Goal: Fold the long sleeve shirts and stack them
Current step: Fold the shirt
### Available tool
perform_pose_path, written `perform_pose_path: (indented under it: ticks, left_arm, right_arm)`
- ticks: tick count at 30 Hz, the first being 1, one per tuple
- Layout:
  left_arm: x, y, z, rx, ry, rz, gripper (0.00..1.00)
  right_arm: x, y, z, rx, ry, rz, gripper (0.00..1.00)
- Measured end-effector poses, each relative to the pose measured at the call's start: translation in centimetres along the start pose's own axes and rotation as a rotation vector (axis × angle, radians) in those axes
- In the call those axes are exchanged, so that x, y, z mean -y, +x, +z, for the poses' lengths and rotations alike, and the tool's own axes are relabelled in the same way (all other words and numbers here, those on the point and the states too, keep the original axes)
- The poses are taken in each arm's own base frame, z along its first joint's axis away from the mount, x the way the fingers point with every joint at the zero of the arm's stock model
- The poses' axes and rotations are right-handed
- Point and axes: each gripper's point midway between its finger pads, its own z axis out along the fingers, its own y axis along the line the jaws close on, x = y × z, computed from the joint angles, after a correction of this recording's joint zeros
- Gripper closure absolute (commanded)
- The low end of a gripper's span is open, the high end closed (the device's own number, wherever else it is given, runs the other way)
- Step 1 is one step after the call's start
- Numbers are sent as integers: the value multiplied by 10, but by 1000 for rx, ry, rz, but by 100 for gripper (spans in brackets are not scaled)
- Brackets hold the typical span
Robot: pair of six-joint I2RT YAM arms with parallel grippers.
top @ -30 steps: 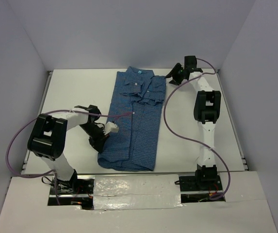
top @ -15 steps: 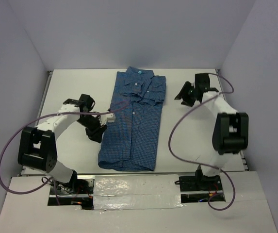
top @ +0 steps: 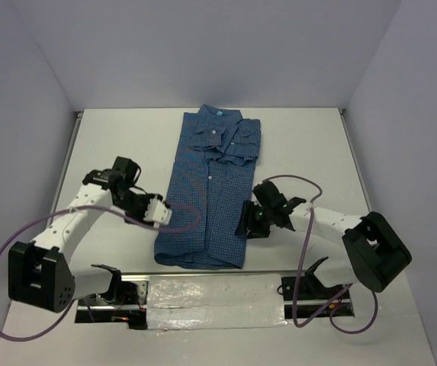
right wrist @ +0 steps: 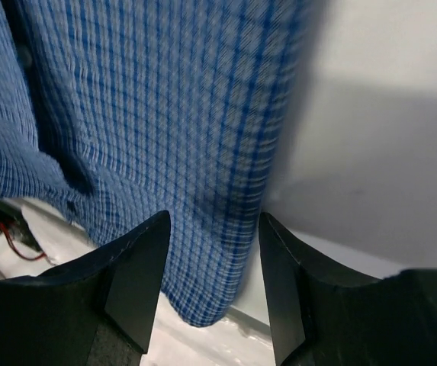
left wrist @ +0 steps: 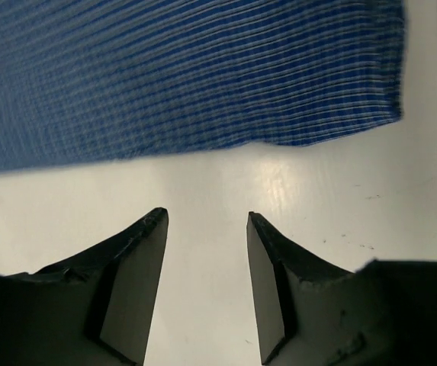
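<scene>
Shirt [top: 210, 191] lies flat on the bench [top: 302, 145], long axis near to far, collar at far end. Left end effector [top: 159, 212] spread beside its left edge; right end effector [top: 247, 225] spread at right edge.

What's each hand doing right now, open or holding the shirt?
Left hand: open, empty, just short of the shirt edge.
Right hand: open, gripping nothing, at the shirt's right edge.
</scene>
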Motion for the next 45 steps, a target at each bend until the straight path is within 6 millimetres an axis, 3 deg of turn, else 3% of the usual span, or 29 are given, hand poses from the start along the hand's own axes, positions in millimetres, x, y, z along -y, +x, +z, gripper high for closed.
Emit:
perform_pose_path:
  ticks: [3,5,8,12,19,24,25,28,31,35,40,44,45]
  left_arm:
    - [23,-5,21,15,56,189,43]
    - [37,-8,34,28,92,266,44]
    - [45,-10,47,41,106,327,47]
    - [36,-22,51,71,60,325,54]
    - [22,-58,53,186,-6,201,50]
    - [29,-89,57,246,11,275,48]
    - [30,-94,59,254,6,304,47]
    - [41,-103,67,252,6,436,40]
    - [60,-102,84,215,44,589,31]
    - [90,-100,102,201,109,731,29]
    - [103,-106,113,201,157,853,25]
    - [110,-117,120,226,156,910,29]
    - [112,-119,122,233,156,921,37]
  right_arm:
    - [-11,17,7,-21,-35,0,45]
    - [-20,22,12,-29,-72,7,53]
    - [-28,23,22,-42,-107,28,75]
    - [-23,20,25,-26,-79,41,100]
    - [3,4,15,13,-32,61,100]
    - [36,-2,-2,59,-12,123,98]
    - [43,-2,-7,69,1,131,95]
    - [60,-2,-19,95,40,148,59]
    - [63,-3,-26,98,49,114,53]
    - [67,6,-30,46,77,77,51]
    - [70,20,-39,2,92,88,49]
    - [70,25,-46,15,94,121,48]
    - [71,27,-46,17,92,130,47]
